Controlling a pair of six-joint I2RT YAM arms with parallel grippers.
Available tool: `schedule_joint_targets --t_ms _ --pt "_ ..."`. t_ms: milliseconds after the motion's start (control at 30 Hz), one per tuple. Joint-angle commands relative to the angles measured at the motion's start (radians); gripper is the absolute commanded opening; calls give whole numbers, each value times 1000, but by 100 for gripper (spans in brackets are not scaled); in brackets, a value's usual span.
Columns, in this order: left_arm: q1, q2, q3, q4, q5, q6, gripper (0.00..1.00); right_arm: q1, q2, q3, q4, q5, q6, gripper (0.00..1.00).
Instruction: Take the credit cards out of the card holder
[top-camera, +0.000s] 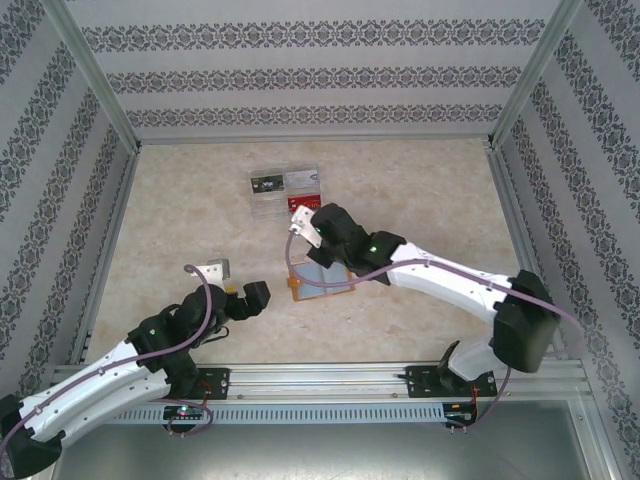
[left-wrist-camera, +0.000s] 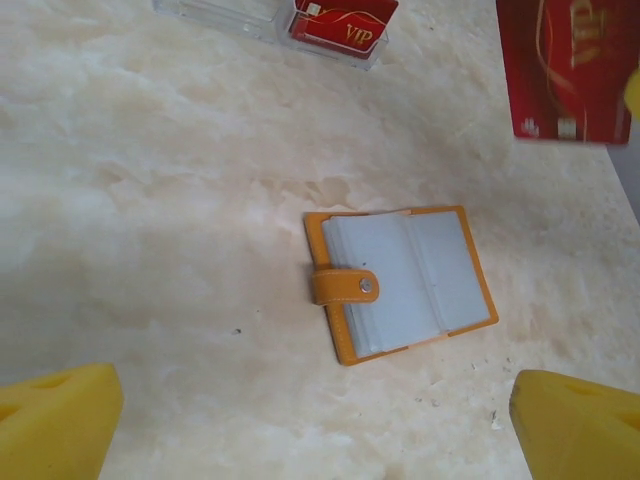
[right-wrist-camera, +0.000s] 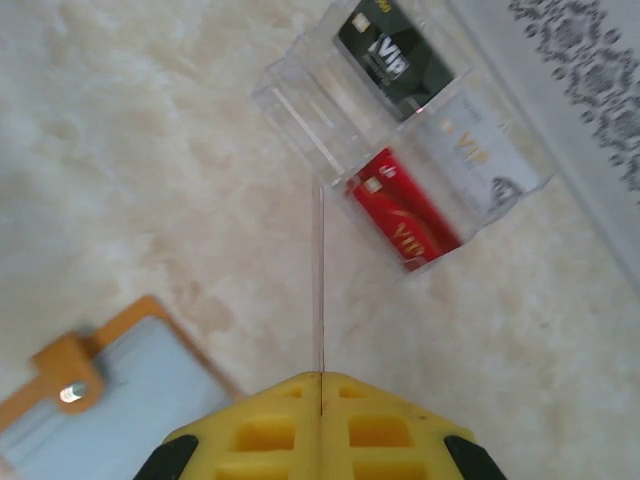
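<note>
while open, card holder (left-wrist-camera: 400, 282) lies flat.

Bright, soft light everywhere.
The surface (top-camera: 420, 190) looks pale with faint shadows; close up, the yellow pads (left-wrist-camera: 60, 420) and red card (left-wrist-camera: 570, 70) are fuzzy.

Top camera looks steeply down from behind — both wrist cameras sit close, sharing the card holder (left-wrist-camera: 400, 283).
</note>
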Motion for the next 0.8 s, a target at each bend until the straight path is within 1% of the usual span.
schedule_joint_targets --t_ms 0,100,267,600,767 --pt "-8 -35 -14 -73 -42 -9 100 4 100 68 27 121 -235 0" --pt "-8 -76 -26 -95 -53 -13 100 -11 181 129 35 115 -350 0" --pt "-7 -139 -30 -139 -67 -14 100 -48 286 219 38 126 -482 0" --pt "-8 -181 -13 -203 -108 -16 100 -101 449 342 55 123 -603 0" --pt "-7 -181 -12 -210 -121 -17 100 -114 493 365 63 115 -613 0"
